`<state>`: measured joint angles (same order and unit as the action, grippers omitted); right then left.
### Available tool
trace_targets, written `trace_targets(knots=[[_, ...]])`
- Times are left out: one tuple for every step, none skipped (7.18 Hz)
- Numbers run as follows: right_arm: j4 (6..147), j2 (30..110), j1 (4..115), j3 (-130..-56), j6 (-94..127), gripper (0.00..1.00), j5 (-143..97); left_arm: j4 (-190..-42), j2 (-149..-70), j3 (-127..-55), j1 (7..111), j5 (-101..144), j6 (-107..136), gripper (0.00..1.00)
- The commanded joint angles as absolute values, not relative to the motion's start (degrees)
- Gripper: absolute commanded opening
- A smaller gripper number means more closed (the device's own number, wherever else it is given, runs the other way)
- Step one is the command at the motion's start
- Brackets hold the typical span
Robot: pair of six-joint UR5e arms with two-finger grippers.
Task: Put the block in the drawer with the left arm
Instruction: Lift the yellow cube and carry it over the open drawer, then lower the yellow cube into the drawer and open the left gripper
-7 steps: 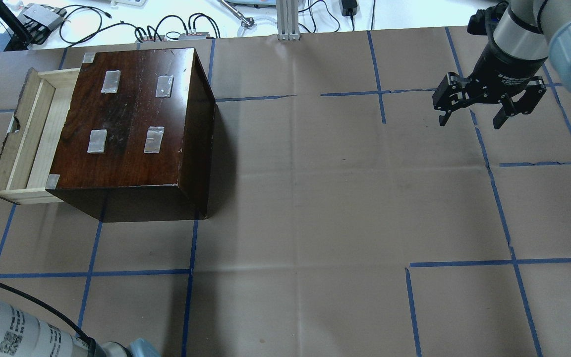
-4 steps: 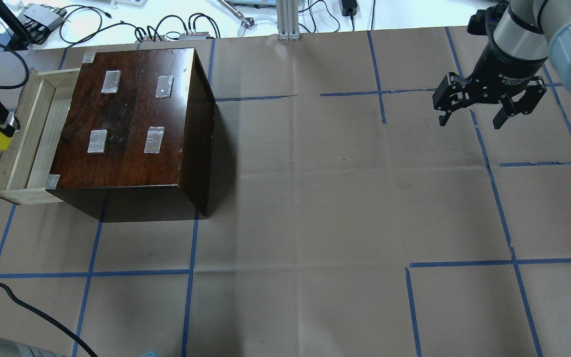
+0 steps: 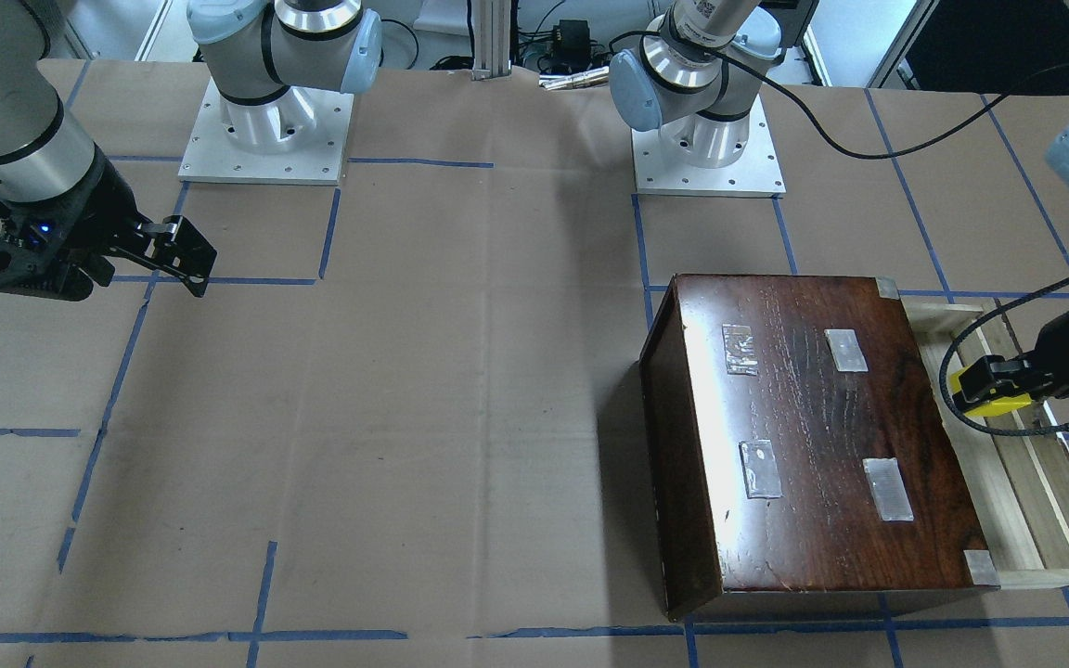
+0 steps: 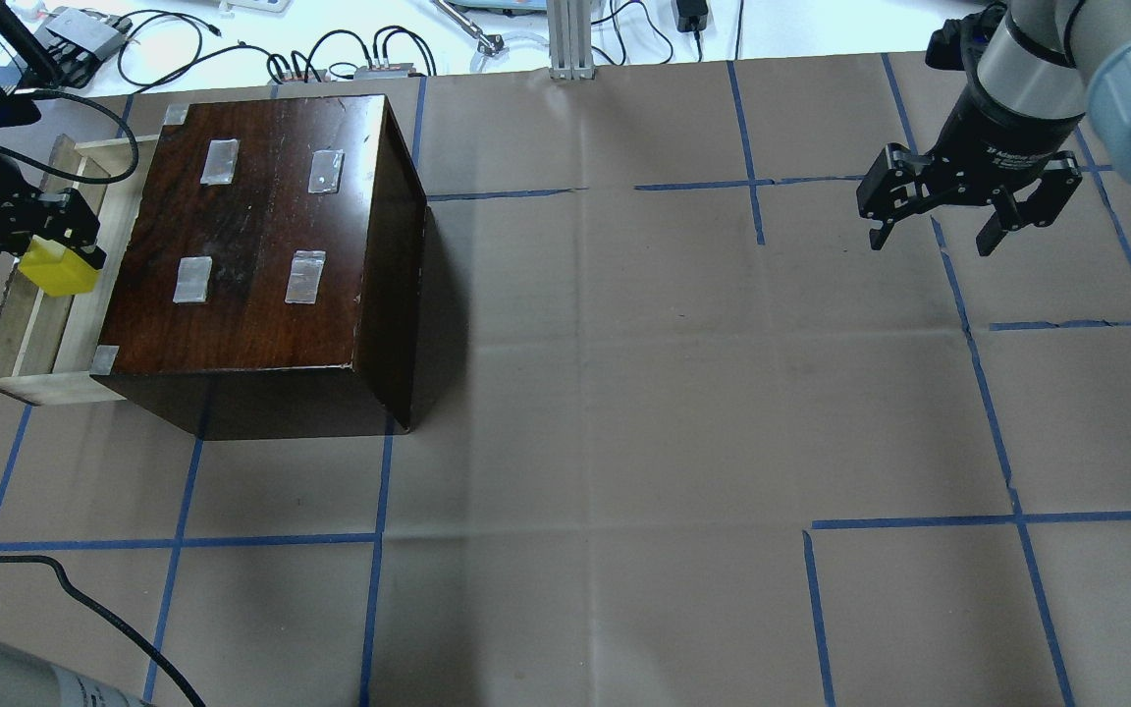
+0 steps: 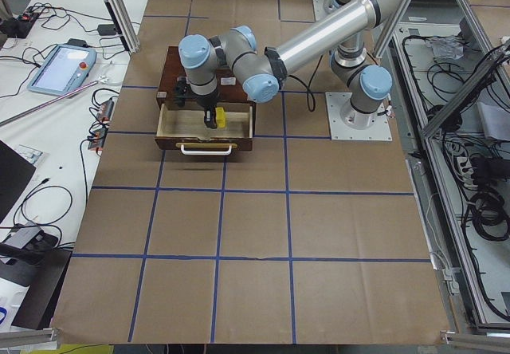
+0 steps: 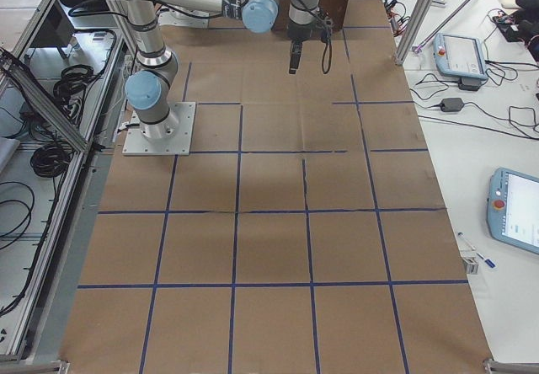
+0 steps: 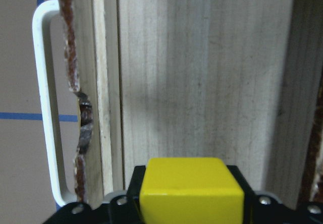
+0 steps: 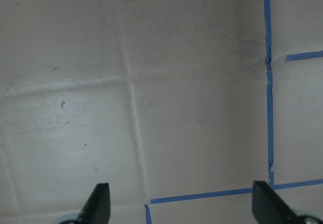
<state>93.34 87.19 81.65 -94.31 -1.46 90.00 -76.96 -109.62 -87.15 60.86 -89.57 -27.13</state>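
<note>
- The block (image 7: pixel 191 189) is pinched between the fingers of the left gripper (image 4: pixel 57 255). It hangs over the open drawer (image 4: pixel 30 344), not yet on its floor.
- Let go from this height, it may bounce or tip onto the drawer's rim.
- The box (image 4: pixel 261 226) edge is just beside it. If the gripper drifts that way, a finger could knock the box or the block could land on top.
- Far across the table (image 4: pixel 624 393), the right gripper (image 4: pixel 932 243) hangs spread and empty.

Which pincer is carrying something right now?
The left pincer, shut on the yellow block above the drawer; the right pincer hangs open and empty over the table.
</note>
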Motion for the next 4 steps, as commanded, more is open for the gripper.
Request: trace_targets(knots=[[93.3,87.2,81.7,-94.3,-1.5,1.00,90.0,-75.9,-111.5,-87.3,60.9,-89.6,-27.1,0.00],[93.3,87.2,81.7,-94.3,-1.5,1.00,90.0,-75.7,-112.0,-87.1,61.0,-89.6,-27.2,0.04],[93.3,87.2,81.7,-94.3,-1.5,1.00,90.0,-75.4,-112.2,-87.2,61.0,-89.8,-27.1,0.06],[93.3,87.2,81.7,-94.3,-1.5,1.00,90.0,-75.4,-112.6,-87.1,61.0,-89.7,-27.2,0.09]])
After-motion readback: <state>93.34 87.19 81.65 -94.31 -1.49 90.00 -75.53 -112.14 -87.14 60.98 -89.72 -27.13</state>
